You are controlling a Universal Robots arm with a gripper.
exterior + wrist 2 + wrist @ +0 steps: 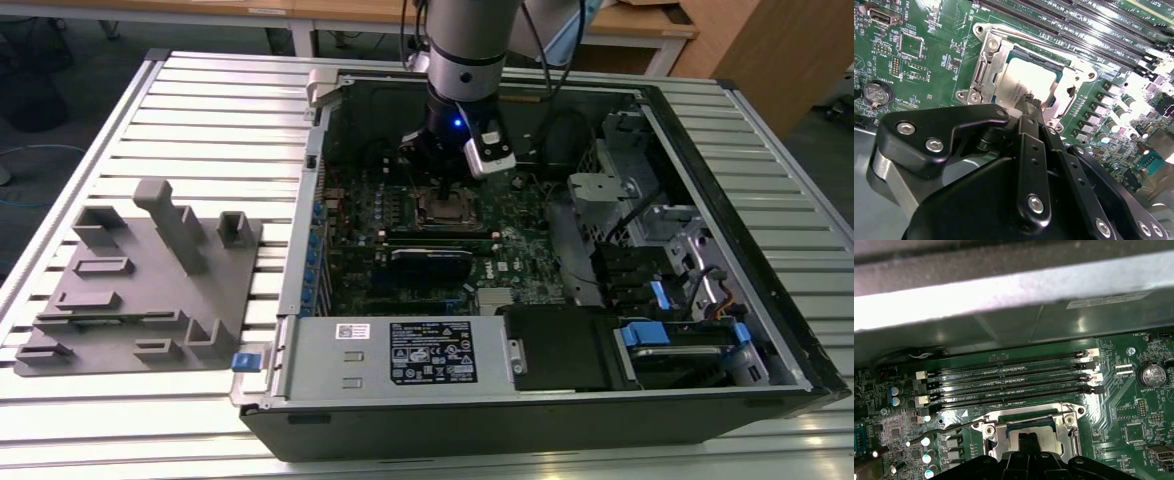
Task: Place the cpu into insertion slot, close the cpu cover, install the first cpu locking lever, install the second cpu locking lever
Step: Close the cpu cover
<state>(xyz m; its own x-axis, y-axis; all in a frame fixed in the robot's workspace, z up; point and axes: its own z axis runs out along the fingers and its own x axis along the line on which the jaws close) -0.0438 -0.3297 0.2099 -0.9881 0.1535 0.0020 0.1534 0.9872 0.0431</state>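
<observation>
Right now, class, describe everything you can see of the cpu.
The cpu is a small flat square chip with a dull silver-grey metal top. It lies flat in the insertion slot on the green motherboard, framed by the silver cpu cover. The gripper hangs at its edge.

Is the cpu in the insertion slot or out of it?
In: the second wrist view shows the cpu lying flat within the insertion slot, gripper at its edge.

A ribbed aluminium table spans the workshop scene, its pale slats catching bright light along the near edge. Behind it stand wooden desks and a wooden cabinet on a dark floor.
</observation>
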